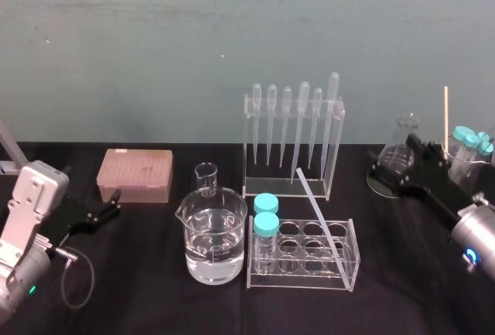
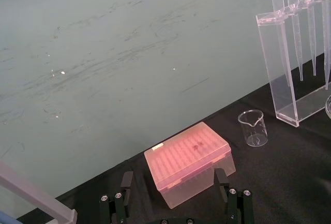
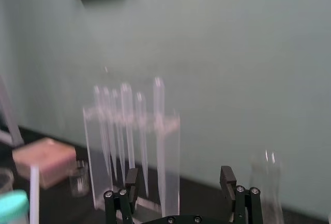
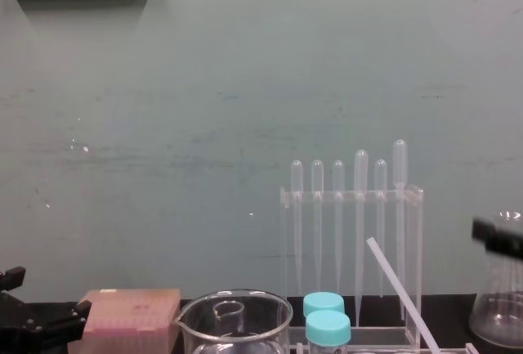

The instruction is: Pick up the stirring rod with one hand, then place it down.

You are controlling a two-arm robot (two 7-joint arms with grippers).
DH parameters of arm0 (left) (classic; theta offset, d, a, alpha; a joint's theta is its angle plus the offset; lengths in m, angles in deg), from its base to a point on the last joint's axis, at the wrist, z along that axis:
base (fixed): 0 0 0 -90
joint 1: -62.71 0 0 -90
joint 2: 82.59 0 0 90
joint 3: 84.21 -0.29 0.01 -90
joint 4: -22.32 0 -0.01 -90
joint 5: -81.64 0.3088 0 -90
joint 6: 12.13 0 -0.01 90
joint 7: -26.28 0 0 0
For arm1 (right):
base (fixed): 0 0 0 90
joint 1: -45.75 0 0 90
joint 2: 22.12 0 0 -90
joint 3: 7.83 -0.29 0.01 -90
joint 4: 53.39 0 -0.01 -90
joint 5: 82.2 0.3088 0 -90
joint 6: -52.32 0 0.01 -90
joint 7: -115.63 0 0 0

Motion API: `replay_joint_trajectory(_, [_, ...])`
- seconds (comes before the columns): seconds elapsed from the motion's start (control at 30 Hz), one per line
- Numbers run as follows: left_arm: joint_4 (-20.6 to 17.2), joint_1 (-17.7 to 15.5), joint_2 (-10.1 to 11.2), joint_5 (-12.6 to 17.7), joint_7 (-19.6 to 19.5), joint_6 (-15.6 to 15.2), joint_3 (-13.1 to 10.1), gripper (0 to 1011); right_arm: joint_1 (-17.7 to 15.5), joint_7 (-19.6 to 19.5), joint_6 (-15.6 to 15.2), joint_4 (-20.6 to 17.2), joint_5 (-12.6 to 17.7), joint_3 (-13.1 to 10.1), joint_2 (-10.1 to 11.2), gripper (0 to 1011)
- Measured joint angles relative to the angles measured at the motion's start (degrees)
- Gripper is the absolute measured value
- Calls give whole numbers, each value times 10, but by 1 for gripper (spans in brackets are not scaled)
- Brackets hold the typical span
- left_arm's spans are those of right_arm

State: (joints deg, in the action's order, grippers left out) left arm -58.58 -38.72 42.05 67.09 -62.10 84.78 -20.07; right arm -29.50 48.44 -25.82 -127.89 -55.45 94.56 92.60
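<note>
Left gripper (image 1: 116,202) is hanging wide open, holding nothing, beside pink tip box (image 1: 135,175). Big beaker (image 1: 213,238) is holding clear liquid. Tube rack (image 1: 305,256) is carrying two teal-capped tubes (image 1: 266,224); stirring rod (image 1: 319,213) is leaning slantwise in it. Right gripper (image 3: 179,174) is hovering wide open, holding nothing, by flask (image 1: 404,135).

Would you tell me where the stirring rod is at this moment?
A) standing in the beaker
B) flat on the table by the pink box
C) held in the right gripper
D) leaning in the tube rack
D: the rod leans slanted in the tube rack; the left gripper, open, is by the pink box and the right gripper, open, by the flask.
</note>
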Motion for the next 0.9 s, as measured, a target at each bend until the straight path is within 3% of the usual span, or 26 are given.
replay_joint_trajectory(0.17, [0,0,0,0,0,0,0,1000,-29,-17,-66,-17,-6,-2,6,1003])
replay_joint_trajectory(0.9, [0,0,0,0,0,0,0,1000,-23,-16,-52,-14,-5,-1,5,1003])
